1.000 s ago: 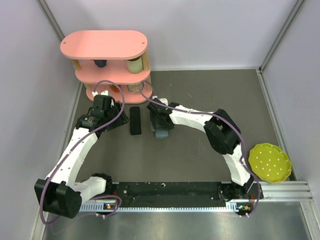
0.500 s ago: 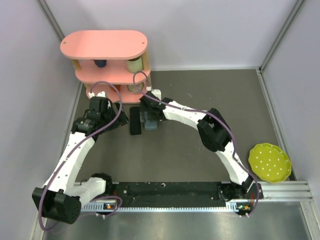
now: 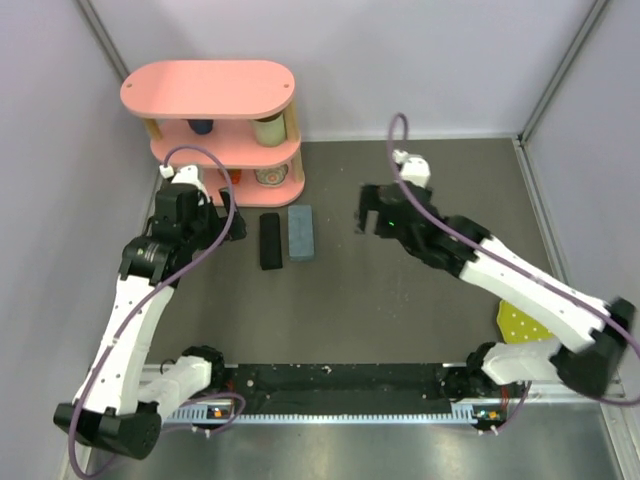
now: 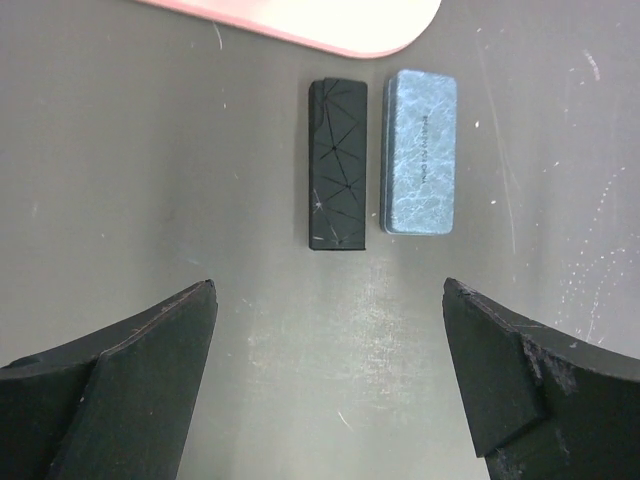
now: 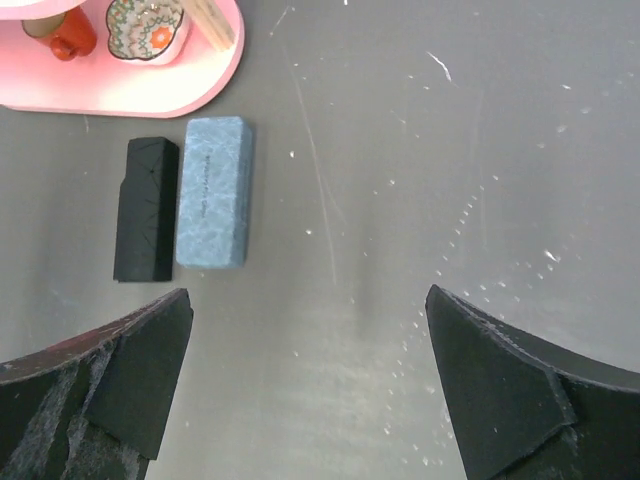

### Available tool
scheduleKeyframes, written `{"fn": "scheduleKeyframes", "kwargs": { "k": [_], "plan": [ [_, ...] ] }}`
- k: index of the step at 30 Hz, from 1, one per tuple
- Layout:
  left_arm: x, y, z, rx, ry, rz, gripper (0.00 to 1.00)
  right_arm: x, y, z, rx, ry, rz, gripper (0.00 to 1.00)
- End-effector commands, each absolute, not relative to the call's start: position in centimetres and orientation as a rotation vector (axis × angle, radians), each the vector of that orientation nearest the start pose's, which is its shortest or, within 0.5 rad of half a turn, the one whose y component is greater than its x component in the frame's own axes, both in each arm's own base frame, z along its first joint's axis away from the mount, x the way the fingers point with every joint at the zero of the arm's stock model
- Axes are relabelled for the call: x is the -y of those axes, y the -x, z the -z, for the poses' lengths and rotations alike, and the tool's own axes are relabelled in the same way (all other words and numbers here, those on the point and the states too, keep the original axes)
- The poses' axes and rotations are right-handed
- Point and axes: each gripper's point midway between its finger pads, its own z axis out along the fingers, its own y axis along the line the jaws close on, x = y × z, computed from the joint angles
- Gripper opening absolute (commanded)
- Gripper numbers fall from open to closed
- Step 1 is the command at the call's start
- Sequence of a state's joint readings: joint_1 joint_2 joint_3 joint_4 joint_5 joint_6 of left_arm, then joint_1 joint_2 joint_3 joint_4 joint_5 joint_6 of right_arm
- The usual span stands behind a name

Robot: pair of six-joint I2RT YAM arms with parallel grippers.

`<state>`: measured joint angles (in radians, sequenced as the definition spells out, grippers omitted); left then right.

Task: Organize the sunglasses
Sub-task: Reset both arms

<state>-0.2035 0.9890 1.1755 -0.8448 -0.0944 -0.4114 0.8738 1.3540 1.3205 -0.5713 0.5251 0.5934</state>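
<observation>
I am holding my left gripper point(image 4: 330, 300) wide apart, with nothing between its fingers. It is hanging over the table point(image 3: 400, 300) with the black case point(image 4: 337, 163) at 12 o'clock from it in the left wrist view and the blue case point(image 4: 420, 152) at 1 o'clock. The two cases are lying shut, side by side and parallel, with only a thin gap between them. Their far ends are pointing at the foot of the pink shelf point(image 3: 210, 90), which is standing at 11 o'clock on the table seen from above.

I am also holding my right gripper point(image 5: 308, 300) wide apart and empty. It is hovering over bare table near the middle, well apart from the cases. In the right wrist view the cases are sitting at 10 o'clock from it. Above them a small patterned bowl point(image 5: 140, 25) is resting on the shelf's lowest level.

A yellow plate point(image 3: 520, 325) is lying at 4 o'clock on the table, partly hidden under my right arm.

I cannot tell where the sunglasses are, as no view is showing either pair.
</observation>
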Motion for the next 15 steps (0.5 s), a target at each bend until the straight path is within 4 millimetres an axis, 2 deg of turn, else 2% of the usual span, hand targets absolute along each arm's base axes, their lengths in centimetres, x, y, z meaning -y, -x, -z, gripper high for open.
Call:
{"fn": "scheduleKeyframes", "kwargs": {
  "k": [1,3,4,6,7,13,15],
  "plan": [
    [5.3,-26.1,-29.8,-2.093,0.171,0.239,0.98,-20.4,-26.2,-26.7,-2.081,-0.009,-0.339,0.99],
    [5.6,-25.3,-29.8,-2.081,0.140,0.261,0.98,-19.0,-24.1,-27.4,-2.069,-0.020,-0.413,0.99],
    [5.6,-25.1,-29.9,-2.076,0.127,0.266,0.98,-18.2,-23.4,-27.1,-2.084,-0.041,-0.408,0.99],
    [5.8,-24.6,-29.7,-2.069,0.114,0.282,0.98,-16.9,-22.5,-26.8,-2.079,-0.073,-0.410,0.99],
    [5.8,-24.4,-29.8,-2.066,0.111,0.285,0.98,-16.1,-21.9,-27.4,-2.059,-0.099,-0.429,0.99],
    [6.0,-24.1,-29.7,-2.056,0.093,0.298,0.98,-12.8,-20.8,-28.3,-1.979,-0.159,-0.402,0.99],
    [6.0,-24.1,-29.7,-2.056,0.090,0.296,0.98,-12.4,-20.7,-28.4,-1.971,-0.167,-0.396,0.99]
  ]
}}
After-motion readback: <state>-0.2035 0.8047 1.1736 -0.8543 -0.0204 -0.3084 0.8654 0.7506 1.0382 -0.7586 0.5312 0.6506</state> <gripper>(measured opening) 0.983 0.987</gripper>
